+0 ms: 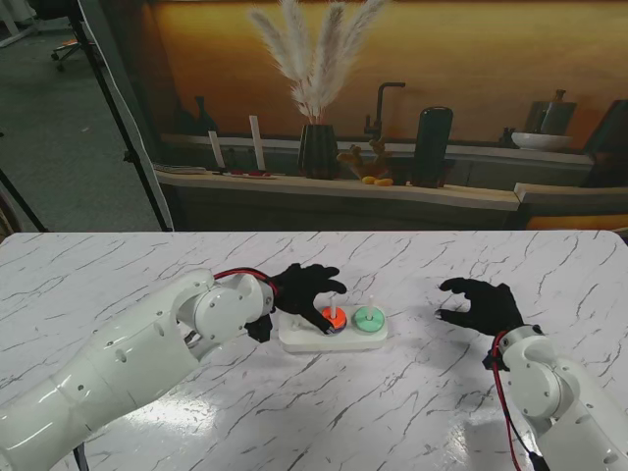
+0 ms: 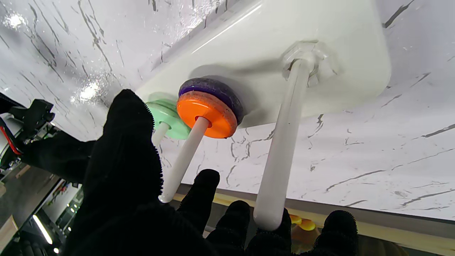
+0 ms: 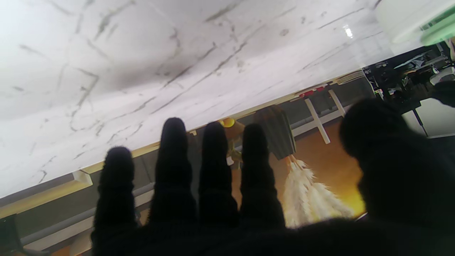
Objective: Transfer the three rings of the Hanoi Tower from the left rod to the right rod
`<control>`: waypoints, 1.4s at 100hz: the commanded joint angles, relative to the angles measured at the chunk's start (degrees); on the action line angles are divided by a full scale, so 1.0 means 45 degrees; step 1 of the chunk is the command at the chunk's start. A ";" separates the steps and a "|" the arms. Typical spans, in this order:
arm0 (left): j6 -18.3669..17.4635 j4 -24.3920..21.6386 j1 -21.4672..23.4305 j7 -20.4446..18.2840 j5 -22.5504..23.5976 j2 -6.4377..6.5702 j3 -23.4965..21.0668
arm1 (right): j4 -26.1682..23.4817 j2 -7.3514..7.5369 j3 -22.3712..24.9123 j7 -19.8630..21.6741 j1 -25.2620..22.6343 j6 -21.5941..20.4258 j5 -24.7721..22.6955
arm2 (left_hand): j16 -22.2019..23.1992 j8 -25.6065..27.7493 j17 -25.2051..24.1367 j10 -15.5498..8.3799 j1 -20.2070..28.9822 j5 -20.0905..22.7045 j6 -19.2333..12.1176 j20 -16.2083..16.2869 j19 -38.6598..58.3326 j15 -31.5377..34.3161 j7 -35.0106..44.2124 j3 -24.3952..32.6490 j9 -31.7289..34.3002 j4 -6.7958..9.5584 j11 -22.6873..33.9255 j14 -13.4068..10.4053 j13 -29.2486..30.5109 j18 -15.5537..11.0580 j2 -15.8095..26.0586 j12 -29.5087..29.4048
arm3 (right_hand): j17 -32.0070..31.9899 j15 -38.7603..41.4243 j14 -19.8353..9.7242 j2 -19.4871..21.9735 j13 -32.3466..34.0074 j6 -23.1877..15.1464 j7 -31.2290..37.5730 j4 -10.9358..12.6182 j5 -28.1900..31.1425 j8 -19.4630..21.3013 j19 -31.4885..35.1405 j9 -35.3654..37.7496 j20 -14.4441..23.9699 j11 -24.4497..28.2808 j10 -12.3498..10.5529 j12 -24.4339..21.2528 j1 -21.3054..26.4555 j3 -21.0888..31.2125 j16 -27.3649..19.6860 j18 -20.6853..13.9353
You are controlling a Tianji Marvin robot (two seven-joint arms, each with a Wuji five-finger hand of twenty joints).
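Left hand (image 1: 306, 287) seemingly over orange ring (image 1: 333, 317)

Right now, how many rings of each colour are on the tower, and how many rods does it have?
Orange ring: 1
Purple ring: 1
Green ring: 1
Rods: 3 (bare rod, middle rod, green ring's rod)
Total: 3 rings, 3 rods, 6 things.

In the stand view the black-gloved left hand (image 1: 306, 290) hides the white plastic base's (image 1: 345, 340) left rod; the flat purple ring (image 2: 217, 89) lies mostly covered beneath the round orange ring (image 2: 206, 114).
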 commanded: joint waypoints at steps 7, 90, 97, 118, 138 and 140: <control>-0.0523 0.0250 -0.0275 -0.0154 0.0266 -0.0108 0.0332 | -0.0051 -0.0089 -0.0020 0.0023 -0.0117 0.0022 0.0053 | 0.0264 0.0613 -0.0059 0.0070 -0.0043 -0.0458 0.0075 0.0338 0.0868 0.0153 -0.0001 0.0381 0.0033 0.0390 -0.0021 0.0063 -0.0158 0.0357 -0.0635 0.0198 | -0.0199 0.0280 -0.0317 -0.0271 0.0121 0.0062 -0.0003 0.0439 0.0256 0.0203 0.0266 0.0238 0.0117 0.0182 0.0026 0.0076 -0.0050 0.0223 0.0106 0.1306; -0.0728 0.0390 -0.1124 0.0488 0.2727 -0.0071 0.2090 | -0.0029 -0.0104 -0.0006 -0.0014 -0.0142 0.0064 0.0108 | 0.0863 0.1868 0.0287 0.0135 0.0006 -0.0703 -0.0141 0.0456 0.4349 0.0815 0.0197 0.1944 0.0756 0.0229 0.0126 0.0420 0.1198 0.0463 -0.1292 0.0470 | -0.0182 0.0302 -0.0305 -0.0330 0.0138 0.0082 0.0014 0.0445 0.0264 0.0208 0.0293 0.0228 0.0111 0.0197 0.0019 0.0076 -0.0022 0.0328 0.0109 0.1296; -0.0764 0.0435 -0.1199 0.0500 0.2791 -0.0073 0.2232 | -0.0020 -0.0107 -0.0008 -0.0021 -0.0141 0.0063 0.0117 | 0.0865 0.1883 0.0279 0.0123 0.0009 -0.0678 -0.0155 0.0405 0.4383 0.0818 0.0206 0.1968 0.0776 0.0219 0.0136 0.0427 0.1209 0.0464 -0.1302 0.0474 | -0.0182 0.0295 -0.0308 -0.0319 0.0121 0.0085 0.0015 0.0445 0.0268 0.0208 0.0296 0.0242 0.0112 0.0204 0.0014 0.0077 -0.0026 0.0327 0.0107 0.1306; -0.0859 0.0615 -0.1362 0.0610 0.2895 -0.0104 0.2575 | -0.0006 -0.0109 -0.0001 -0.0030 -0.0146 0.0061 0.0130 | 0.0882 0.1930 0.0309 0.0104 0.0221 -0.0645 -0.0228 0.0281 0.4513 0.0854 0.0227 0.2165 0.0805 0.0234 0.0151 0.0401 0.1285 0.0461 -0.1412 0.0482 | -0.0181 0.0298 -0.0306 -0.0316 0.0121 0.0071 0.0013 0.0447 0.0255 0.0205 0.0299 0.0234 0.0110 0.0202 0.0010 0.0075 -0.0013 0.0333 0.0107 0.1291; -0.0933 0.0759 -0.1427 0.0823 0.3053 -0.0146 0.2764 | 0.0009 -0.0110 0.0000 -0.0039 -0.0137 0.0047 0.0134 | 0.0931 0.1958 0.0414 0.0105 0.0443 -0.0604 -0.0277 0.0243 0.4796 0.0952 0.0247 0.2538 0.0885 0.0301 0.0199 0.0390 0.1449 0.0421 -0.1447 0.0506 | -0.0188 0.0301 -0.0303 -0.0315 0.0125 0.0084 0.0026 0.0448 0.0265 0.0208 0.0296 0.0232 0.0104 0.0206 0.0033 0.0075 -0.0019 0.0332 0.0107 0.1292; -0.0932 0.0775 -0.1416 0.0862 0.3061 -0.0155 0.2760 | 0.0010 -0.0110 -0.0001 -0.0039 -0.0136 0.0044 0.0133 | 0.0942 0.1973 0.0443 0.0097 0.0452 -0.0554 -0.0301 0.0248 0.4849 0.0975 0.0277 0.2571 0.0929 0.0302 0.0219 0.0391 0.1487 0.0426 -0.1414 0.0515 | -0.0177 0.0307 -0.0302 -0.0314 0.0137 0.0066 0.0018 0.0449 0.0244 0.0205 0.0303 0.0237 0.0106 0.0209 0.0016 0.0076 -0.0015 0.0336 0.0109 0.1293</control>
